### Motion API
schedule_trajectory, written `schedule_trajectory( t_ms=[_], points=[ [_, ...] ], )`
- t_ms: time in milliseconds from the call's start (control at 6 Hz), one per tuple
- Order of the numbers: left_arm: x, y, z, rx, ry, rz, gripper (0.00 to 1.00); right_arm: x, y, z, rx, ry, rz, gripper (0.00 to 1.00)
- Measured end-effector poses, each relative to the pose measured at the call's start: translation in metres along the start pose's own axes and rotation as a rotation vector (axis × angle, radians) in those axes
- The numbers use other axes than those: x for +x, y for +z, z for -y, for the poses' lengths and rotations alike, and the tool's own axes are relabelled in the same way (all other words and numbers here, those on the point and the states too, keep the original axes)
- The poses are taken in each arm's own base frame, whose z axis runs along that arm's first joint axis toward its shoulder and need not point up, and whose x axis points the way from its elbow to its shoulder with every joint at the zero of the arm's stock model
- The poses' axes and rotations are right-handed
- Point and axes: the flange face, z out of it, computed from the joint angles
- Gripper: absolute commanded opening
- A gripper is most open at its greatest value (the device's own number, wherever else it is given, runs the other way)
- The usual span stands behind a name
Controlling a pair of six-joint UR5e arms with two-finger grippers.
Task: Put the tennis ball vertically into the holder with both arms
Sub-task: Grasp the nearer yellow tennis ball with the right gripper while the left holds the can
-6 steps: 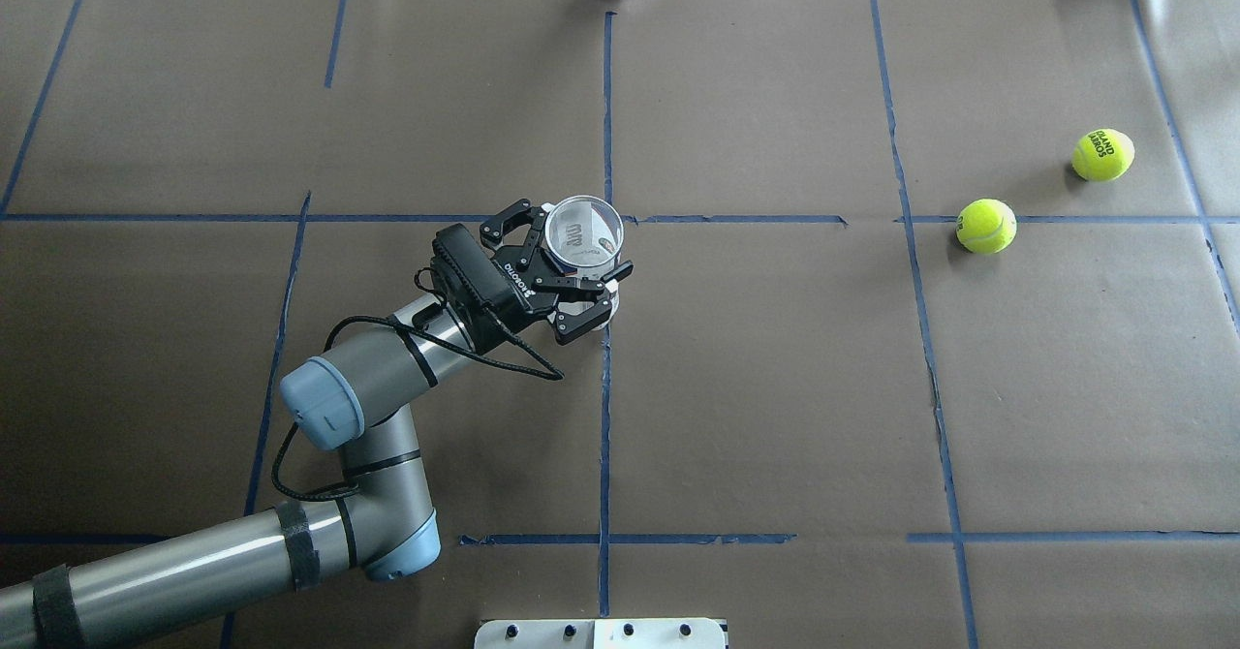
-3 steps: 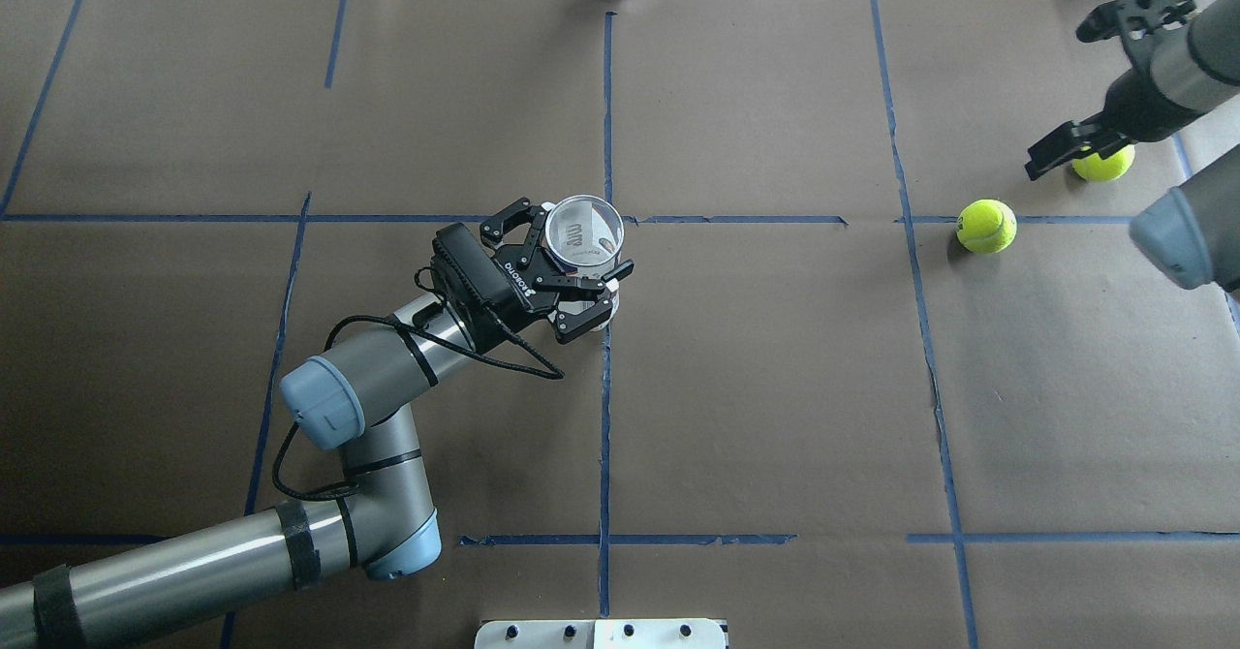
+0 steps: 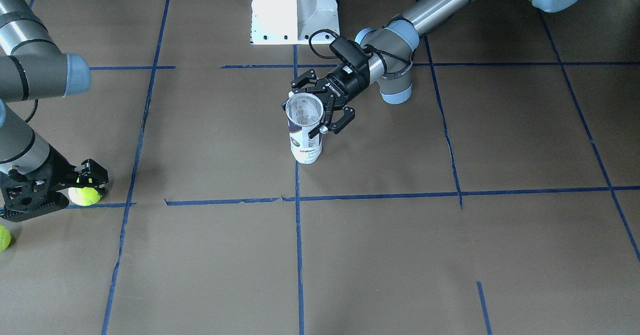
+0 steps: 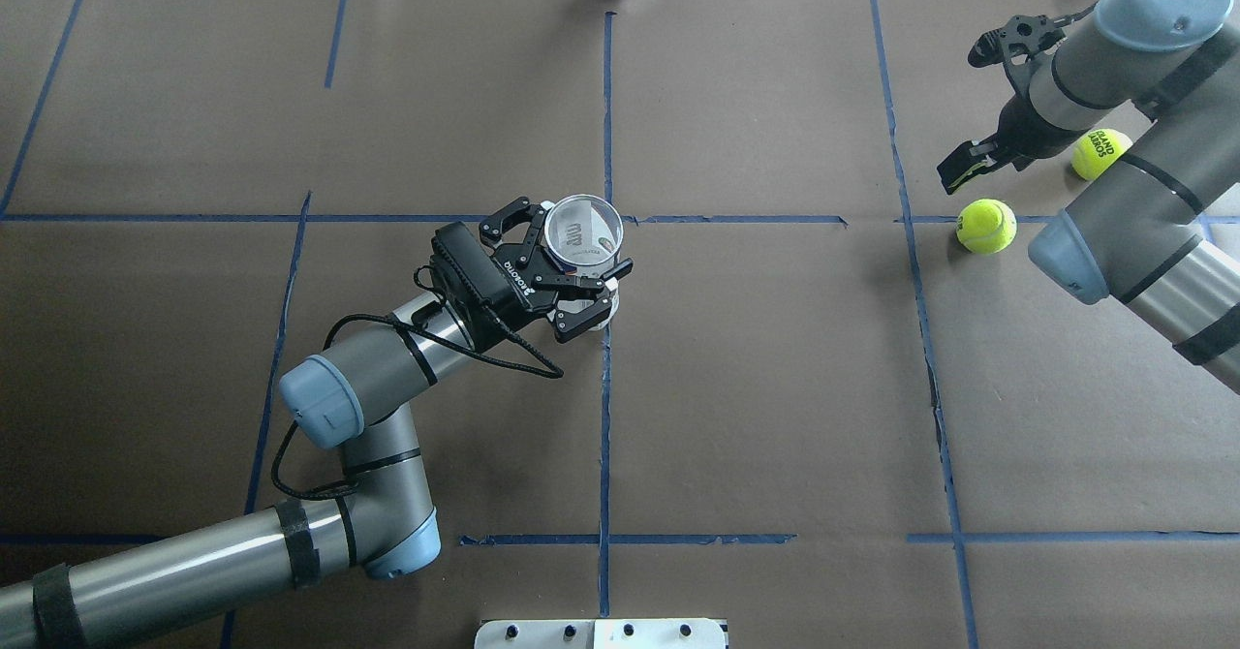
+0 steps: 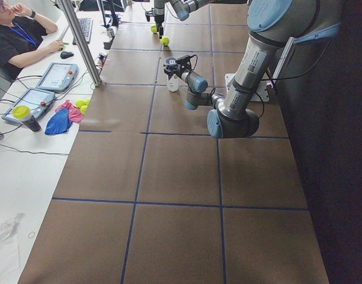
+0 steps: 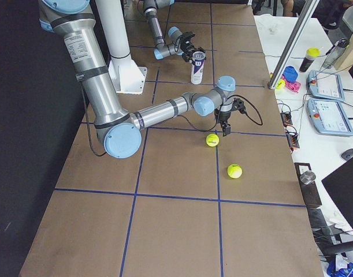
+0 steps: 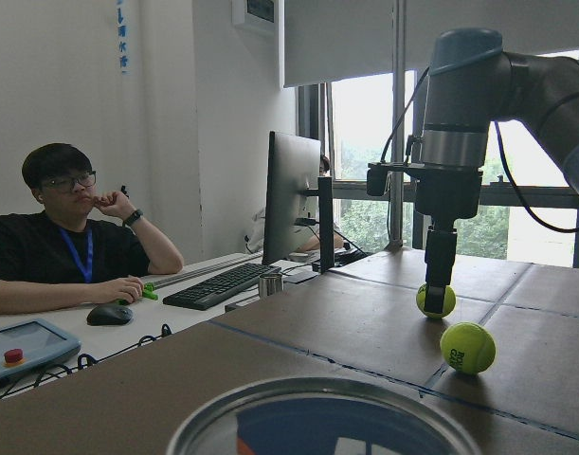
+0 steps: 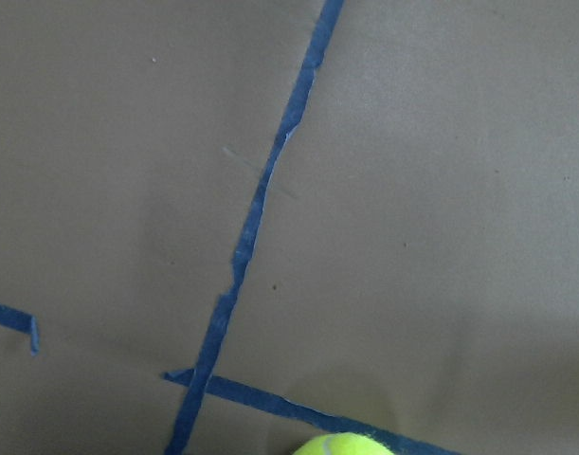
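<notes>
Left pincer (image 4: 572,266): still clamped on upright white-navy cylindrical can (image 4: 581,232) | right pincer (image 4: 983,102): advanced, wide open, empty | fuzzy yellow-green tennis ball (image 4: 986,226): just beside it.

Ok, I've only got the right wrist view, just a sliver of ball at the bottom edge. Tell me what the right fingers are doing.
Observer: The right fingers are spread wide open.
Operator: Now give me the ball count.
Observer: Two: your ball, and a lettered ball farther out to the robot's right.
Operator: Report the can.
Observer: The can stands upright, mouth up, with the left fingers shut on it near the rim.
</notes>
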Motion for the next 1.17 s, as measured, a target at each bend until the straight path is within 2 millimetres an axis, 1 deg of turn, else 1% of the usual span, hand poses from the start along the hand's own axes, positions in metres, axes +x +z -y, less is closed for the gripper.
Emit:
schedule_trajectory(
  t_ms=[500, 667, 833, 1000, 1167],
  points=[
    [0.0, 0.001, 0.0, 0.0, 0.0, 0.001, 0.93, 0.003, 0.034, -0.012, -0.048, -0.008, -0.044, 0.99],
    [0.0, 0.001, 0.001, 0.0, 0.0, 0.001, 0.93, 0.002, 0.043, -0.017, -0.06, -0.013, -0.056, 0.77],
    [0.0, 0.0, 0.0, 0.0, 0.0, 0.001, 0.93, 0.002, 0.05, -0.023, -0.072, -0.016, -0.067, 0.47],
    [0.0, 0.0, 0.0, 0.0, 0.001, 0.001, 0.93, 0.002, 0.055, -0.027, -0.078, -0.019, -0.074, 0.2],
    [-0.001, 0.0, 0.0, 0.0, 0.001, 0.001, 0.93, 0.001, 0.054, -0.027, -0.076, -0.022, -0.075, 0.13]
  ],
)
